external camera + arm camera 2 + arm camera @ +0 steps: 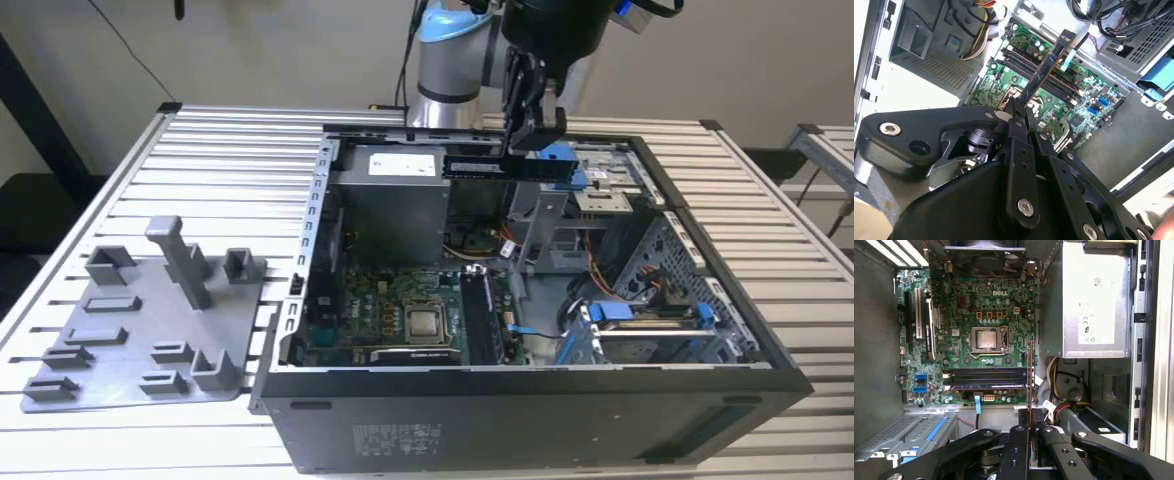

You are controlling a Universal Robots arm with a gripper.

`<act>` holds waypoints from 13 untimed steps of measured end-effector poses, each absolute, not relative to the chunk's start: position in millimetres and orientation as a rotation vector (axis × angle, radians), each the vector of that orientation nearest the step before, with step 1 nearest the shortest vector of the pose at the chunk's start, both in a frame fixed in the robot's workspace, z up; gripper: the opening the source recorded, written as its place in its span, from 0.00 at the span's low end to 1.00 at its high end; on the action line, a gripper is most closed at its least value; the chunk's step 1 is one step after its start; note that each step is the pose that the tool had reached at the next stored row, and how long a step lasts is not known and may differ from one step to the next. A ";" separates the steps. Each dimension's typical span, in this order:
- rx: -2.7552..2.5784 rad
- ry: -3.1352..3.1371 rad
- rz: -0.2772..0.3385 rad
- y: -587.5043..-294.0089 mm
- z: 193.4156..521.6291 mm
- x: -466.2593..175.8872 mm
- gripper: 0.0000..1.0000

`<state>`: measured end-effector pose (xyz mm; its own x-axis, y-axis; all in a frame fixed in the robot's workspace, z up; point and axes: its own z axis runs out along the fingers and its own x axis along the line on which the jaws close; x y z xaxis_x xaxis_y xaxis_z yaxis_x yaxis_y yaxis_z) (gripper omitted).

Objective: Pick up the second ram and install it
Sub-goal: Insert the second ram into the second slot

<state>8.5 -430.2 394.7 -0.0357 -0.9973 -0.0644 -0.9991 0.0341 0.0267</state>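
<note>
At the exterior view's left, a grey tray (147, 330) with upright posts lies on the slatted table (214, 150), just beside the open computer case (534, 425). Inside, the grey power-supply box (387, 205) sits at the far left and the green motherboard (387, 310) lies nearer. Right of that box, the gripper (534, 140) hangs above the far part of the case with the second ram (478, 167) held level, clear of the board. In the second wrist view the jaws are pinching the second ram (1051, 60) near its middle, and the stick runs out crosswise over the dark memory slots (1029, 70). In the first wrist view the second ram (1030, 380) shows edge-on as a thin line across the slots' end. A metal drive cage (674, 260) takes the case's right side. The pick-up looks done; the step in hand appears to be carrying the stick to its slot. Seating it would call for turning the stick into line with a free slot, contact edge down, between the end clips; which slot is free cannot be told
</note>
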 end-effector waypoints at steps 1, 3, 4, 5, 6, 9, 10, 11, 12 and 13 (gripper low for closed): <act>-2.160 2.240 0.100 -430.2 394.7 8.5 0.14; -2.155 2.245 0.100 -430.2 394.7 8.5 0.14; -2.151 2.249 0.099 -430.2 394.7 8.5 0.14; -2.147 2.253 0.099 -430.2 394.7 8.5 0.14; -2.141 2.258 0.099 -430.2 394.7 8.5 0.14; -2.117 2.280 0.099 -430.3 394.7 8.5 0.14; -2.106 2.289 0.099 -430.3 394.7 8.5 0.14; -2.096 2.299 0.099 -430.3 394.7 8.5 0.14; -2.084 2.309 0.098 -430.3 394.7 8.5 0.14; -2.072 2.320 0.098 -430.3 394.7 8.5 0.14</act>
<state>8.5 -430.3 394.7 -0.1132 -0.9915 -0.0644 -0.9934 0.1117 0.0270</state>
